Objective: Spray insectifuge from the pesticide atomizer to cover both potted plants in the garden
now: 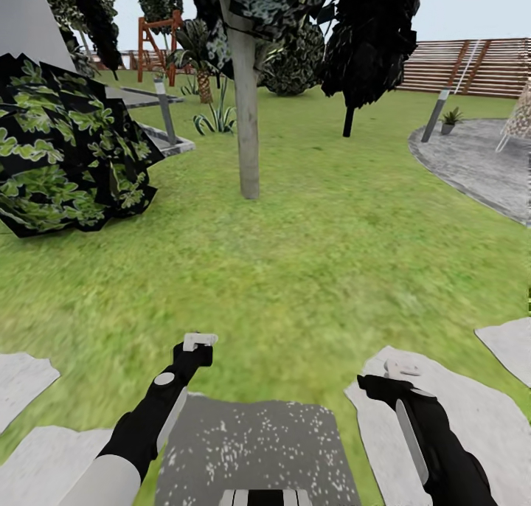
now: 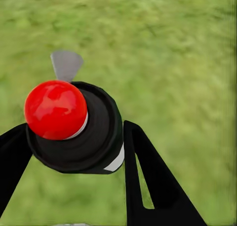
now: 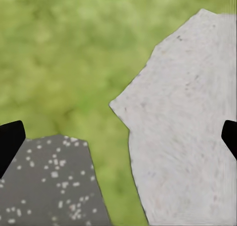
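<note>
Jaws on left arm (image 1: 147,417) hold the atomizer and those on right arm (image 1: 435,432) stand released and empty, carried low over the lawn (image 1: 310,270) for travel; one potted plant (image 1: 448,120) stands far off at 2 o'clock, at the patio (image 1: 472,159) edge.

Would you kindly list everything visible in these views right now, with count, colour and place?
Lawn: one, green, across the middle of the head view.
Stepping stones: several, pale grey, in the grass near the robot.
Tree trunk: one, grey, ahead at centre.
Leafy bush: one, dark green, ahead left.
Paved patio: one, mottled grey, ahead right.
Potted plant: one, green in a grey pot, on the patio's far edge.
Slat fence: one, brown, far right.
Wooden frame: one, reddish, far left.
Left gripper: one, black, low left.
Right gripper: one, same colour, low right.
</note>
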You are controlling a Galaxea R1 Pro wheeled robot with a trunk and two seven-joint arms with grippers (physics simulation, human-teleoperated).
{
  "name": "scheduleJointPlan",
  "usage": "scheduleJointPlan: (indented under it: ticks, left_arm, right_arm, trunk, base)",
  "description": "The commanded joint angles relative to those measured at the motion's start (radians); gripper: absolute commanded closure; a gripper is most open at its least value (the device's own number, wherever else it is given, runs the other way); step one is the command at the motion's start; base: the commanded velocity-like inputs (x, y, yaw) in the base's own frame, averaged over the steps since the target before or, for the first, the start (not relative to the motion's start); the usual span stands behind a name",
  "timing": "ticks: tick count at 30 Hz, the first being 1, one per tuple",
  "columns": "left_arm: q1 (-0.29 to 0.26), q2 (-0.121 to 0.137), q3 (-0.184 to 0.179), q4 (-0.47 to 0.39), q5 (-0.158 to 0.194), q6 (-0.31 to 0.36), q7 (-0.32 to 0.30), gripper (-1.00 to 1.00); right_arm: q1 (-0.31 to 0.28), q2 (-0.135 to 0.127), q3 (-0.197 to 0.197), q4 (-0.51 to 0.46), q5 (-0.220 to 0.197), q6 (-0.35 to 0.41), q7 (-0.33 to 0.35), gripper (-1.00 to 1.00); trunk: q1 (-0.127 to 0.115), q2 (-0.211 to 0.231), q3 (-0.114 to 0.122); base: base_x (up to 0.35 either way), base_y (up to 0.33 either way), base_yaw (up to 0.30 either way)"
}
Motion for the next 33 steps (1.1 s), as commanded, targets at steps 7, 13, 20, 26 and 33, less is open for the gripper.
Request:
scheduleJointPlan:
  ticks: [7,13,20,26,33]
  left_arm:
    - [0.000,0.000,-0.001,-0.003,0.000,0.006,0.000,1.00]
    - [0.000,0.000,-0.002,-0.003,0.000,0.007,0.001,1.00]
    - [0.000,-0.001,-0.002,-0.004,0.000,0.007,0.002,1.00]
    - [0.000,-0.001,-0.002,-0.004,0.000,0.007,0.001,1.00]
    - [0.000,-0.002,-0.002,-0.004,0.000,0.007,0.002,1.00]
  right_arm:
    - [0.000,0.000,-0.001,-0.001,-0.001,0.005,0.000,-1.00]
    - [0.000,-0.001,-0.008,-0.002,-0.003,0.058,0.000,-1.00]
    - [0.000,-0.003,-0.022,-0.003,-0.006,0.081,0.000,-1.00]
    - [0.000,-0.004,-0.024,-0.003,-0.005,0.082,0.000,-1.00]
    - [0.000,-0.005,-0.091,-0.003,-0.003,0.082,0.000,-1.00]
  trunk:
    - [0.000,0.000,0.001]
    - [0.000,0.000,0.004]
    - [0.000,0.000,0.010]
    - [0.000,0.000,0.016]
    - [0.000,0.000,0.023]
  base:
    - [0.000,0.000,-0.038]
    - [0.000,0.000,-0.110]
    - [0.000,0.000,-0.220]
    - [0.000,0.000,-0.223]
    - [0.000,0.000,-0.224]
